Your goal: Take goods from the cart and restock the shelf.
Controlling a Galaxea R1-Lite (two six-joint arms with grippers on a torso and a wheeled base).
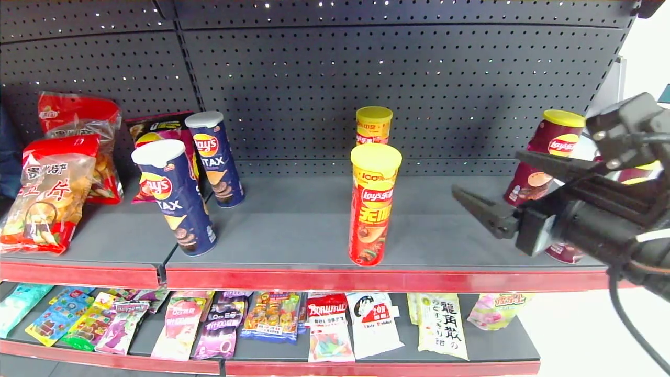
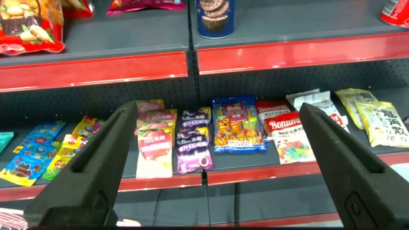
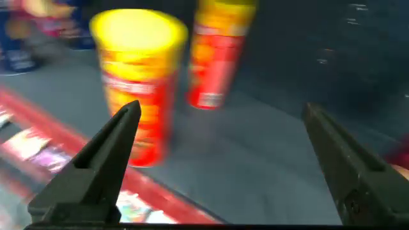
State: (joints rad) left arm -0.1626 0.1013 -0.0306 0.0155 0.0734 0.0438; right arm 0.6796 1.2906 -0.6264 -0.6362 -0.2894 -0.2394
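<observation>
Right gripper (image 1: 487, 175): fingers wide, empty, level with upper shelf (image 1: 293, 230), between red canister (image 1: 372, 209) at front edge and maroon canisters (image 1: 544, 157). Canisters upright, labels outward, rowed for display. Left gripper (image 2: 217, 108): fingers wide, empty, low before snack packets (image 2: 192, 137) on lower shelf (image 2: 255, 174), likely parked clear.

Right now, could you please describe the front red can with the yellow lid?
The can is a tall red tube, cardboard by its look, with a yellow lid shut on top. It stands upright near the front edge of the upper shelf, a second can behind it. Only the shelf touches it; the open right tool hangs apart, to its right.
</observation>
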